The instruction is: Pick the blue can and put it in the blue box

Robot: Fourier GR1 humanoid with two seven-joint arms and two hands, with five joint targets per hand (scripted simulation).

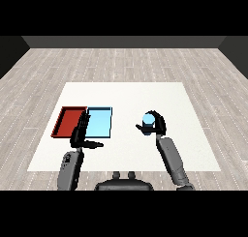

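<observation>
the right hand [156,125] was curled round the blue can [148,119], holding it upright over the right half of the table [126,93], about midway between the far and near edges. the can stood well apart from both trays. the blue tray [100,122] lay in the left half of the table, with the red tray [68,121] touching its left side, nearer the table's left edge. the left hand [82,132] was open, fingers straight and thumb spread to the right, positioned over the near edges of the two trays where they met. it held nothing.
</observation>
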